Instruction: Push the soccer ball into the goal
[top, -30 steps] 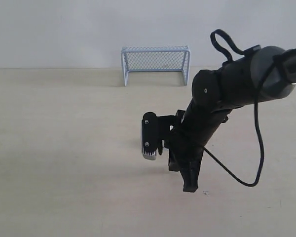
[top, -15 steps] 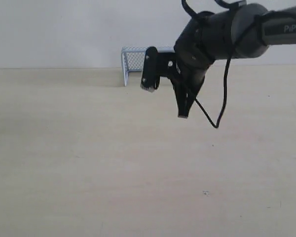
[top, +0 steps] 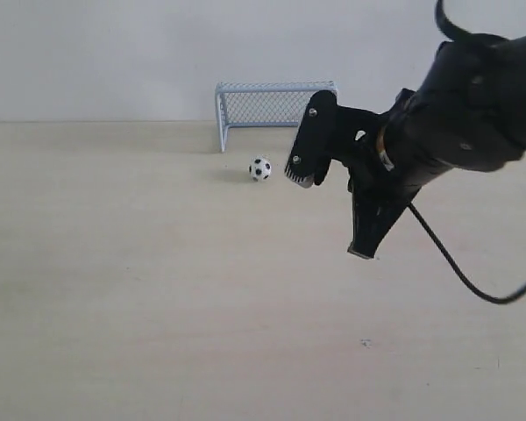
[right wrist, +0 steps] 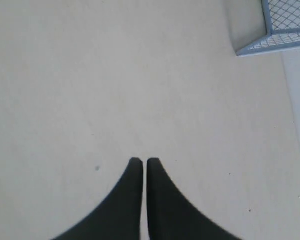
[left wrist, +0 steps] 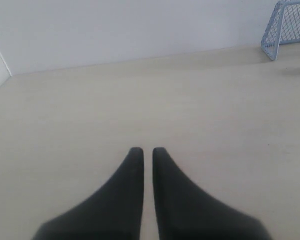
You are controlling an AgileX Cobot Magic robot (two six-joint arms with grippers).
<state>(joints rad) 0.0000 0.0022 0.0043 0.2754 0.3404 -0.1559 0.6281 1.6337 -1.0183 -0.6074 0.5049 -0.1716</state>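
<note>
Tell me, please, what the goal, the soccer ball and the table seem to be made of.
The goal looks like pale blue coated wire or plastic: thin bars, fine mesh. The soccer ball looks smooth, perhaps plastic; too small to tell. The table looks like matte wood laminate.

The soccer ball (top: 259,167), tiny and white with black patches, rests on the pale tabletop (top: 114,263) a little in front of the goal (top: 276,114), outside its mouth and clear of the frame. The goal stands upright at the tabletop's far edge by the wall, a pale blue-grey rectangular frame with fine mesh netting, its open mouth facing the ball
</note>
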